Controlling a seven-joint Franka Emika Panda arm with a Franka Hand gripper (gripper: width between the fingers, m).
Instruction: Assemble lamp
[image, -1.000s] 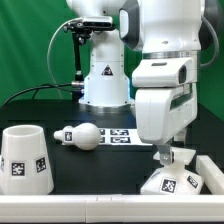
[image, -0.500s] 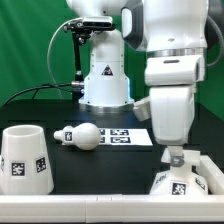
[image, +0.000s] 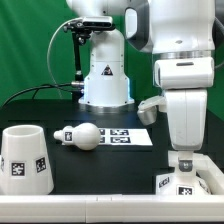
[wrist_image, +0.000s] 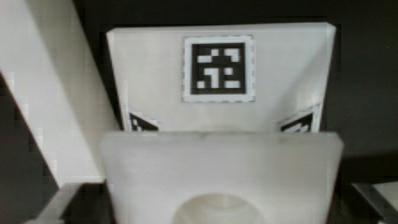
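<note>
The lamp base (image: 186, 184), flat and white with square tags, sits at the front edge on the exterior view's right. My gripper (image: 183, 162) comes straight down on it and is shut on its raised part. In the wrist view the base (wrist_image: 221, 110) fills the frame, with one tag (wrist_image: 219, 68) facing up and the round socket (wrist_image: 221, 206) close to the camera; my fingers show at the bottom corners there. The bulb (image: 80, 135) lies on its side mid-table. The tapered shade (image: 24, 158) stands with its opening up at the front on the exterior view's left.
The marker board (image: 127, 136) lies flat just beside the bulb. The robot's white pedestal (image: 104, 80) stands at the back centre. A white piece (image: 207, 165) sits close behind the base at the right edge, and a white strip (wrist_image: 32, 90) runs along the base in the wrist view.
My gripper has carried the lamp base toward the exterior view's right and toward the front edge. The bulb, shade and marker board have not moved.
</note>
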